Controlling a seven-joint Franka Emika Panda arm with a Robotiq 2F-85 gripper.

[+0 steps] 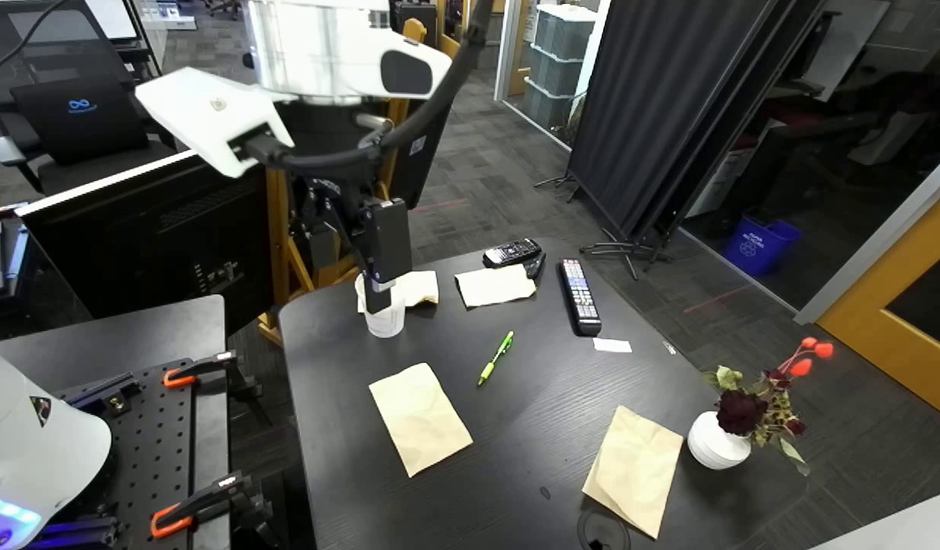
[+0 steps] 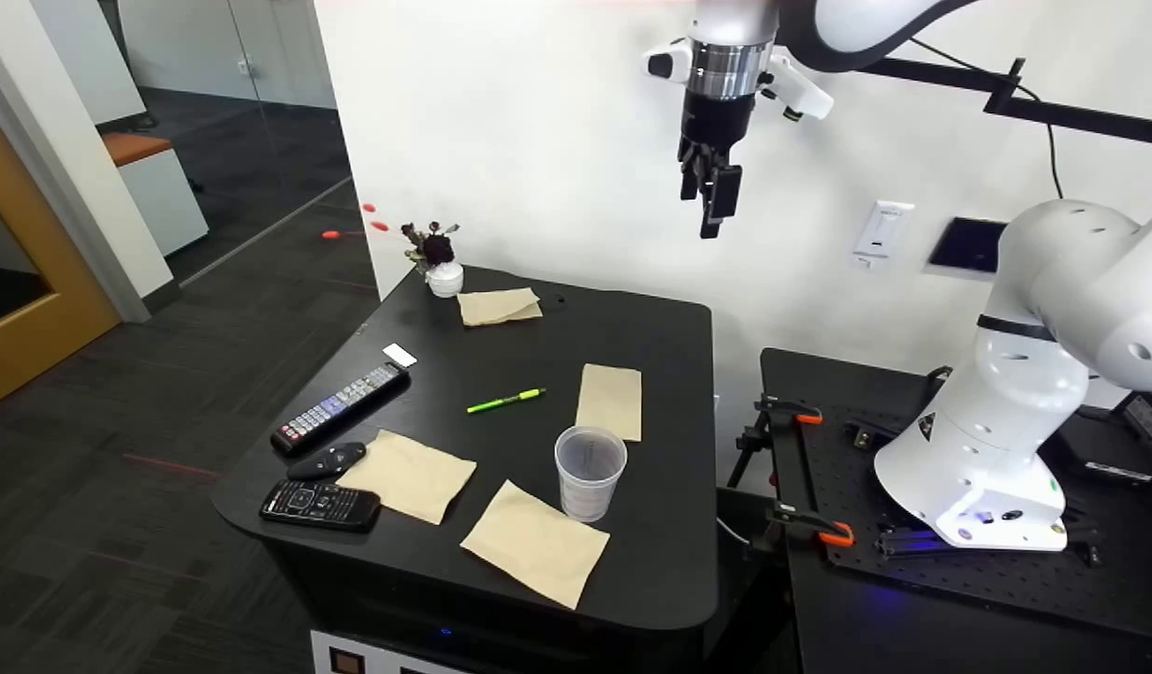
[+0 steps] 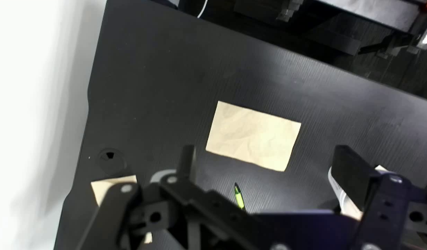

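My gripper (image 3: 265,152) hangs well above the dark table (image 2: 501,356), with its jaws wide apart and nothing between them. In an exterior view the same gripper (image 2: 702,213) is seen high in front of the white wall. Below it in the wrist view lies a flat tan napkin (image 3: 253,135). A green pen (image 3: 239,198) shows beside the napkin, its lower part hidden by the gripper; the whole pen (image 2: 506,401) is visible in both exterior views. The clear plastic cup (image 2: 590,477) stands upright on the table; in the wrist view the right finger partly covers the cup (image 3: 350,206).
More napkins lie near the cup (image 2: 538,543), by the remotes (image 2: 412,473) and by the white flower vase (image 1: 718,441). A long remote (image 1: 580,298), a shorter remote (image 2: 321,505), a rounded black remote (image 2: 328,461) and a white card (image 1: 612,345) rest along one side.
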